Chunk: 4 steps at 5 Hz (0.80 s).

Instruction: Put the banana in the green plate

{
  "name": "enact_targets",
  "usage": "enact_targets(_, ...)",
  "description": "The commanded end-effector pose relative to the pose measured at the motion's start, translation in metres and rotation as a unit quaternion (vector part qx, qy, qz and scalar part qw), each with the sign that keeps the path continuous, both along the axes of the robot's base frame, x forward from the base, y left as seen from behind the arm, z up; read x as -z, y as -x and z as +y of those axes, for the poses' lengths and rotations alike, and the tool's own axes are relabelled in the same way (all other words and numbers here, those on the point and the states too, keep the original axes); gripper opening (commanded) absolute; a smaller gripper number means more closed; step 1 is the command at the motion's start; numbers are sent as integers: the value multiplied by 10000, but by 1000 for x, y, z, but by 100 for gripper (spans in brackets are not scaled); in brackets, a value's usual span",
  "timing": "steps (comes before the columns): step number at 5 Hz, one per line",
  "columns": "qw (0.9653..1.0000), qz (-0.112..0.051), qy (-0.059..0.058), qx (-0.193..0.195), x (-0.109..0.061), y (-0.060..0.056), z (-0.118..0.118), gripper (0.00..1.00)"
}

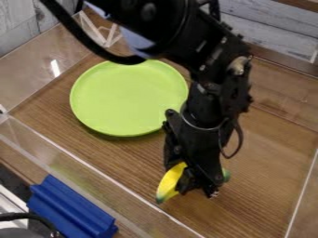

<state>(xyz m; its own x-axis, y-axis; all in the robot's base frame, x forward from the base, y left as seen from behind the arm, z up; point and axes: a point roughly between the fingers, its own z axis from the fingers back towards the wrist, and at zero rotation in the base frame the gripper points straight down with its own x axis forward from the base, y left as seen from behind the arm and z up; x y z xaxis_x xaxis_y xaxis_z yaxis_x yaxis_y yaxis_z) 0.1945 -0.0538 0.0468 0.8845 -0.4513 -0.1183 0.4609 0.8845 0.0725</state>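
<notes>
The banana, small and bright yellow, lies low on the wooden table near the front edge. My black gripper points straight down over it, shut on the banana, with the fruit's lower end sticking out to the left of the fingers. The green plate, round and lime-coloured, sits bare on the table behind and to the left of the gripper, a short gap away from it.
A clear plastic wall rings the wooden table. A blue block lies outside the wall at the front left. The black arm reaches in from the top over the plate's right rim.
</notes>
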Motion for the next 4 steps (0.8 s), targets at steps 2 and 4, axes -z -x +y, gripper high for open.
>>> enact_targets(2, 9992, -346, 84, -159, -14, -8, 2, 0)
enact_targets(4, 9989, -347, 76, -295, -15, -7, 4, 0)
